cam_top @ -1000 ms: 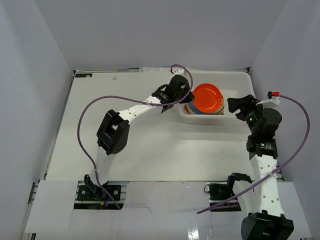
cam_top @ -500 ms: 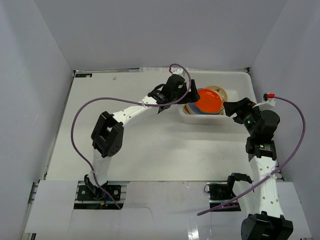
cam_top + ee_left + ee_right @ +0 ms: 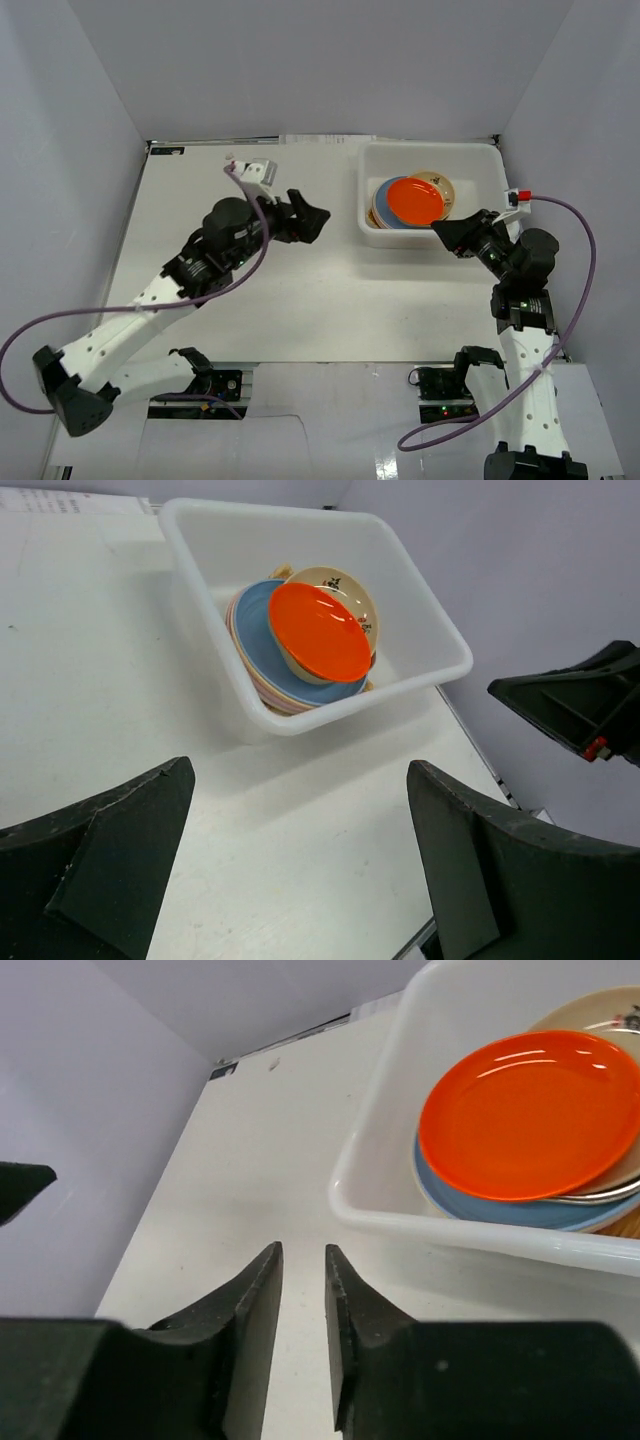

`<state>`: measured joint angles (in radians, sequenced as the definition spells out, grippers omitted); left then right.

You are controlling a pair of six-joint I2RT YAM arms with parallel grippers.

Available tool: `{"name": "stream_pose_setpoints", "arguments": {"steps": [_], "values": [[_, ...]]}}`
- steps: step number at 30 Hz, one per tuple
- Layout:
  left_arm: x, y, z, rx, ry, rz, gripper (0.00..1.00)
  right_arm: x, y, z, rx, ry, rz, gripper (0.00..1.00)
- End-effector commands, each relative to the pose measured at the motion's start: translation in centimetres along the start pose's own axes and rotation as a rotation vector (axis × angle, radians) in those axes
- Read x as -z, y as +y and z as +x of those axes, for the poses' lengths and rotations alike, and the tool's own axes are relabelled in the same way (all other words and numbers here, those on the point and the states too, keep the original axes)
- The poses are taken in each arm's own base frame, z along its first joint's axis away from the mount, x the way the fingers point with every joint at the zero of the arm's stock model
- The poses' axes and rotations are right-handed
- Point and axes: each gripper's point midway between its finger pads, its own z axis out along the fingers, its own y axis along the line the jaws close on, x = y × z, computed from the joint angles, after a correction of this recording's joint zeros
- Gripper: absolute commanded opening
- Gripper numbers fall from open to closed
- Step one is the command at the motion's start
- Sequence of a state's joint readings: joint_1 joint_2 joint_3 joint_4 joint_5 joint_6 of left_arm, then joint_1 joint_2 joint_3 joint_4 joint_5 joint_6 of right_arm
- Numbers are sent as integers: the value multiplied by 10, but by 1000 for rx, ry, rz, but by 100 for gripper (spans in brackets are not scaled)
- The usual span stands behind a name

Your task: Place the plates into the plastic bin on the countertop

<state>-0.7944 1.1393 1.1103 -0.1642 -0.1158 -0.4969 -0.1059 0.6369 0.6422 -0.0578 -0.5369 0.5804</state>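
Note:
The plates lie stacked in the left half of the white plastic bin (image 3: 430,157) at the back right of the countertop (image 3: 300,300). An orange-red plate (image 3: 415,200) is on top, tilted, over a blue plate (image 3: 382,208) and a cream patterned plate (image 3: 444,186). My left gripper (image 3: 310,218) hangs wide open and empty left of the bin. My right gripper (image 3: 445,235) sits at the bin's near right corner, its jaws a narrow gap apart with nothing between them. The left wrist view shows the bin (image 3: 300,725) and orange-red plate (image 3: 320,630). The right wrist view shows the bin's rim (image 3: 450,1230) and that plate (image 3: 530,1110).
White walls close in the countertop on three sides. The right half of the bin holds nothing. A purple cable loops beside each arm. The right gripper (image 3: 580,710) shows at the right of the left wrist view.
My left gripper let go of the orange-red plate, opened wide and drew back left from the bin. My right gripper moved toward the bin's near corner and its jaws narrowed.

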Motion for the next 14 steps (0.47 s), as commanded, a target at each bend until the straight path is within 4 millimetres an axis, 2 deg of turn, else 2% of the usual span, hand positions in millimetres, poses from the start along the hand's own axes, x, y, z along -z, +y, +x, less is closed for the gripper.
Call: {"name": "stream_pose_setpoints", "arguments": {"steps": [1,2,4,5,6,9,11,14], "values": [[47,21,19,-4,19,-39,98,17,49,-2,58,38,-193,32],[68,22,16,11,-8,-22,98,20,53,-1,71,48,-208,51],[89,27,18,39,-25,-31,98,26,57,7,79,78,-219,70],[98,29,16,47,-41,-30,98,26,56,8,85,81,-208,88],[114,33,14,55,-77,-29,98,26,52,7,100,63,-177,90],[133,37,12,59,-125,-12,98,29,43,8,102,38,-128,91],[135,38,15,48,-125,-8,98,30,45,6,96,27,-126,90],[132,37,19,35,-115,3,98,32,57,-10,98,-13,-141,90]]}}
